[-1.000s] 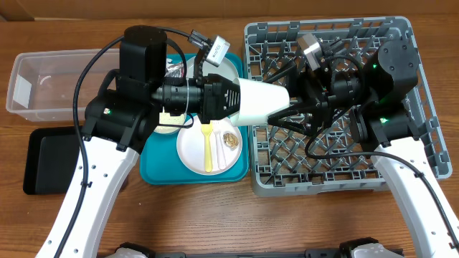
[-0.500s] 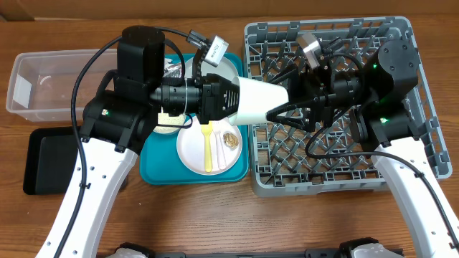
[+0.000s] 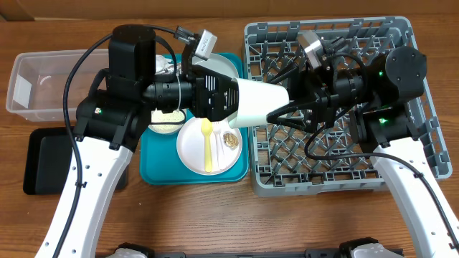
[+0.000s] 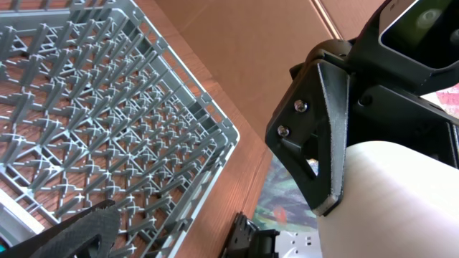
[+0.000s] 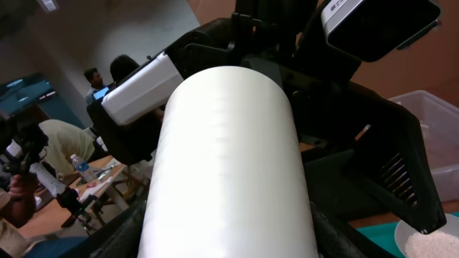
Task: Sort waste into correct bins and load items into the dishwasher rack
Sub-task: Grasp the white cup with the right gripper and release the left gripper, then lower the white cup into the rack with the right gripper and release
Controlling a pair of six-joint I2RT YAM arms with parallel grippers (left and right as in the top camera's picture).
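- Now the white cup (image 3: 258, 104) hangs in the air on its side. Its thin end points to 3 o'clock, at the edge of the rack (image 3: 423, 161).
- It could slip and fall on the plate (image 3: 197, 147) at 7 o'clock if the grip on the thin end is weak.
- It could get knocked loose if the left arm pulls away crooked.
- The left gripper (image 3: 240, 100) is spread wide and holds nothing. 1 finger sits right beside the cup's wide end.
- The right gripper (image 3: 281, 106) pinches the cup's thin end from 2 sides.
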